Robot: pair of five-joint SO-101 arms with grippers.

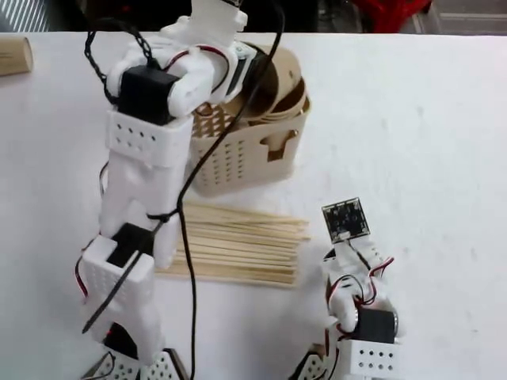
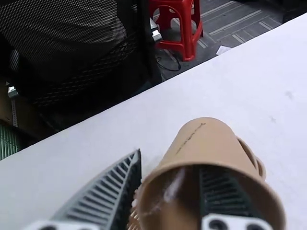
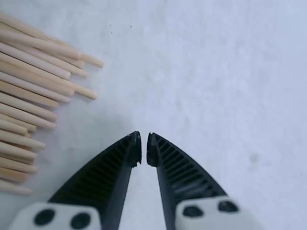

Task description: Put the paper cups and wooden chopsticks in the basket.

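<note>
- Right up close, my right pincer [image 3: 143, 143] is hanging low over the white table [image 3: 216, 72]. Its two black fingers are pressed almost together, with just a thin crack between the tips. They are pinching nothing.
- The wooden chopsticks [image 3: 33, 96] are lying flat on the table in a loose pile, just to the left of that pincer. Their ends are pointing toward it but are not touching it.
- I am pinching a paper cup [image 2: 211, 143] with my left pincer [image 2: 170, 165]. One finger is sitting inside the cup and the other is sitting outside, so the cup wall is squeezed between them.
- The cup is brown and is tipping on its side, with its mouth turning toward my wrist.
- My left arm is standing on the left side of the table and leaning over the basket [image 1: 253, 154].
- The basket is sitting on the table just past the far side of the chopstick pile. It is pale, with rows of small holes in its walls.
- I am holding the cup up at the top of the basket. I cannot tell if it is resting on anything.
- More brown cup rims [image 1: 291, 101] are showing inside the basket.
- Another cup [image 1: 12, 54] is lying on its side at the far left edge of the table, well apart from the basket.
- Past the far edge of the table, a red stool [image 2: 175, 24] and a black mesh chair [image 2: 72, 48] are standing on the floor.
</note>
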